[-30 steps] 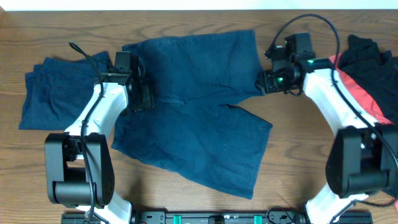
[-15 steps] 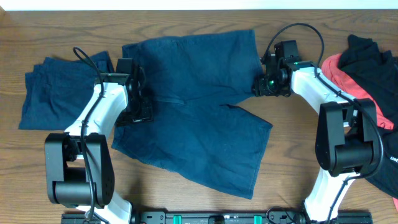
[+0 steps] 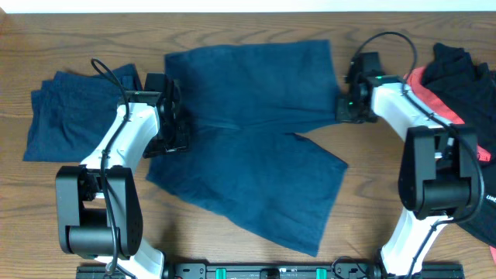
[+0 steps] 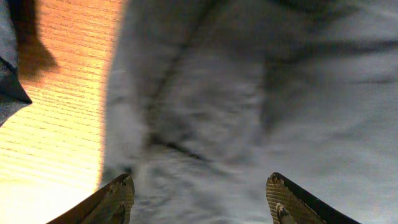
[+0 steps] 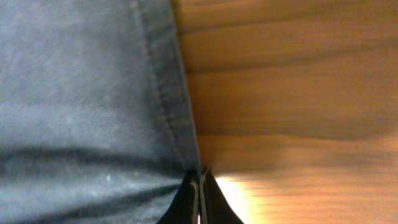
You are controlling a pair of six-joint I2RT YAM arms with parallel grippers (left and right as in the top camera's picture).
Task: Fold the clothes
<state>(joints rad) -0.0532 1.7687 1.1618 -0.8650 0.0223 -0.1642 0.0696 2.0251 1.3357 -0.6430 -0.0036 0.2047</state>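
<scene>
Tightly in right hand (image 5: 199, 180): shorts (image 5: 81, 93)

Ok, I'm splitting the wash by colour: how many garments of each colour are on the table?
Navy blue: 2, the spread shorts and the folded garment
Black: 1, the black garment
Coral-red: 1, the coral-red garment
Total: 4

I saw a brown wood-grain table (image 3: 46, 232), evenly lit from above. A white strip (image 3: 248, 5) ran along its far edge and a black rail (image 3: 256, 271) along the near one.
</scene>
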